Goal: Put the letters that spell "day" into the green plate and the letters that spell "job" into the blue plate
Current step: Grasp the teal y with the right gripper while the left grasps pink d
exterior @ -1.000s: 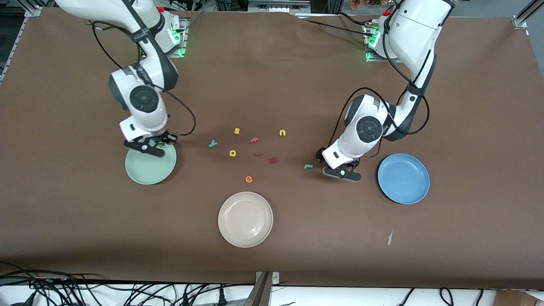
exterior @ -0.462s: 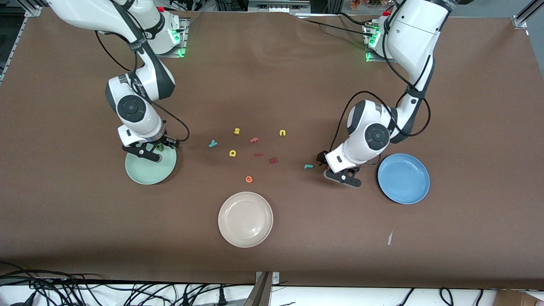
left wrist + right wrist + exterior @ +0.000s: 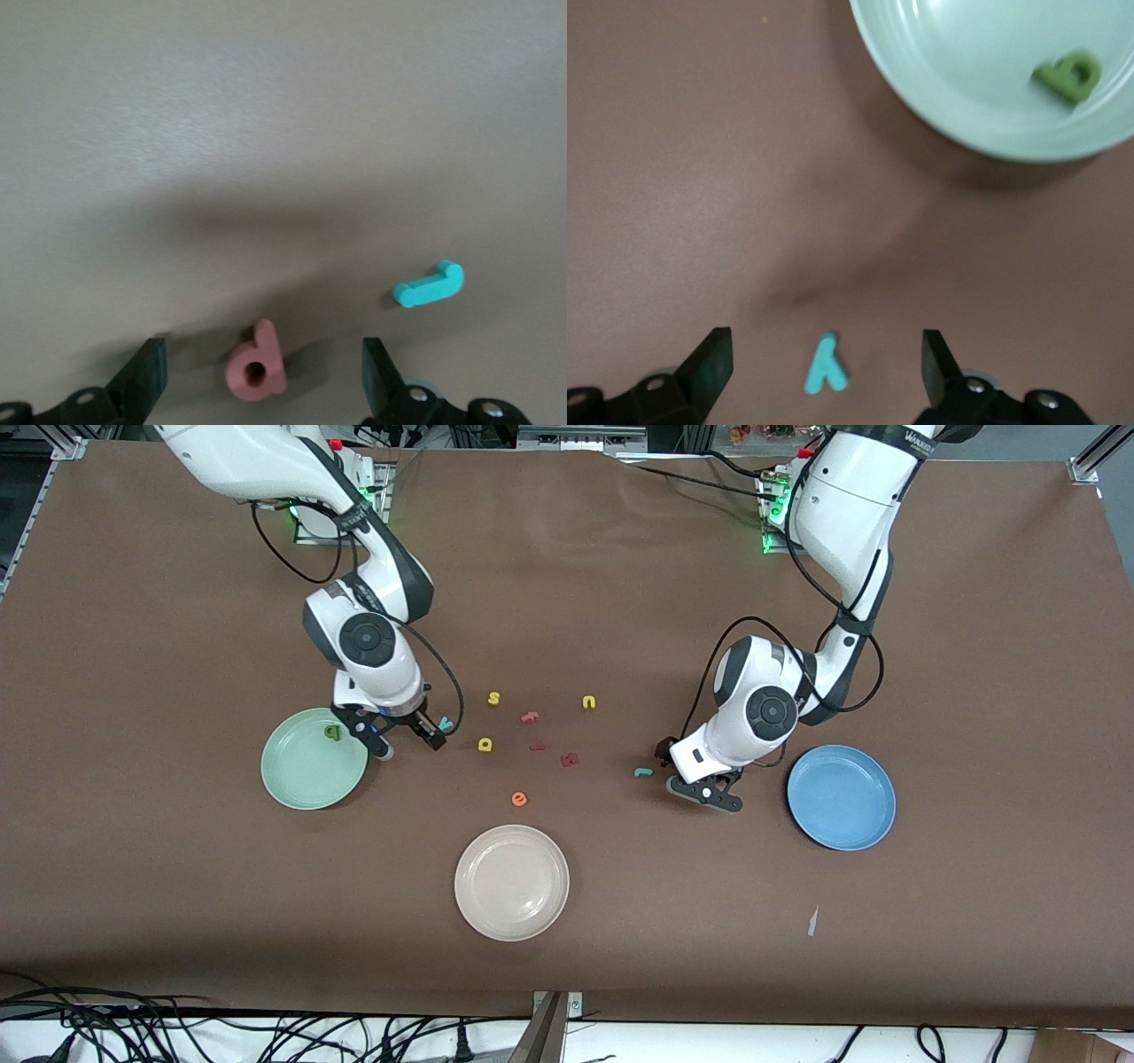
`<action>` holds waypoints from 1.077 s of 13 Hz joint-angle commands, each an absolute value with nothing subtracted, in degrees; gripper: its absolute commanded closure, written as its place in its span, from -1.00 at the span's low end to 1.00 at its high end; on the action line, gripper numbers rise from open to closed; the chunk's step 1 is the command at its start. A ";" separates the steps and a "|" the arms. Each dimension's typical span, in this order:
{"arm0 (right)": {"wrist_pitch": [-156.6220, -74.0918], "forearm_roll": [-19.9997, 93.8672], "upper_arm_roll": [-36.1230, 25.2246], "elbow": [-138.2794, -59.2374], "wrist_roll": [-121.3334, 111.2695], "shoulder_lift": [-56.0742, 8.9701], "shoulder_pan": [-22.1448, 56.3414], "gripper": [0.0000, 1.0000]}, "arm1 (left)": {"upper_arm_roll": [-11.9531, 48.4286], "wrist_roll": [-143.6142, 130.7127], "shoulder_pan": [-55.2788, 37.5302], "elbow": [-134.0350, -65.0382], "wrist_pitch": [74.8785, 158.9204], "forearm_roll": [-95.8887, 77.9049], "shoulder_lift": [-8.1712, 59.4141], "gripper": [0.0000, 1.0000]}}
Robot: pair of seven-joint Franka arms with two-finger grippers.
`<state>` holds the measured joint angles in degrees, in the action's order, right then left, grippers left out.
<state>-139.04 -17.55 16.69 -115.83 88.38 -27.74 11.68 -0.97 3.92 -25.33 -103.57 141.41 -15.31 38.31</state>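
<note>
Left of centre in the front view, the right hand (image 3: 409, 737) stands open over the teal "y" (image 3: 826, 366), beside the green plate (image 3: 292, 784) holding the dark green letter (image 3: 332, 732). Right of centre, the left hand (image 3: 694, 778) stands open over the salmon letter (image 3: 256, 369), near the teal "j" (image 3: 643, 771) and blue plate (image 3: 841, 797); the yellow letter (image 3: 485, 744) lies mid-worktop.

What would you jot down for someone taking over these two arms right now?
Right gripper: open, over the teal y.
Left gripper: open, over the salmon letter, teal j beside it.
Done: dark green letter in the green plate.
Left: y and the yellow round letter to green; salmon letter, j and o to the blue plate, which holds nothing. The o isn't visible.
</note>
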 commanded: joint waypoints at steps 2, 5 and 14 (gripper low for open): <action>-141.15 -17.40 16.44 -113.64 95.80 -31.63 13.35 -0.84 | -1.85 5.80 -25.84 -103.45 140.89 -16.70 38.50 -0.80; -141.94 -17.75 16.35 -113.73 95.71 -32.95 14.33 -0.47 | -1.85 5.71 -25.84 -104.15 140.80 -16.70 38.41 -0.55; -141.16 -19.16 16.17 -113.47 91.69 -32.53 14.24 1.00 | -1.93 5.36 -26.02 -105.38 140.10 -16.70 37.71 0.01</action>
<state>-142.13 -18.19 16.66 -114.59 93.88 -32.45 13.95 -1.48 4.02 -25.35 -103.92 140.64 -15.31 38.51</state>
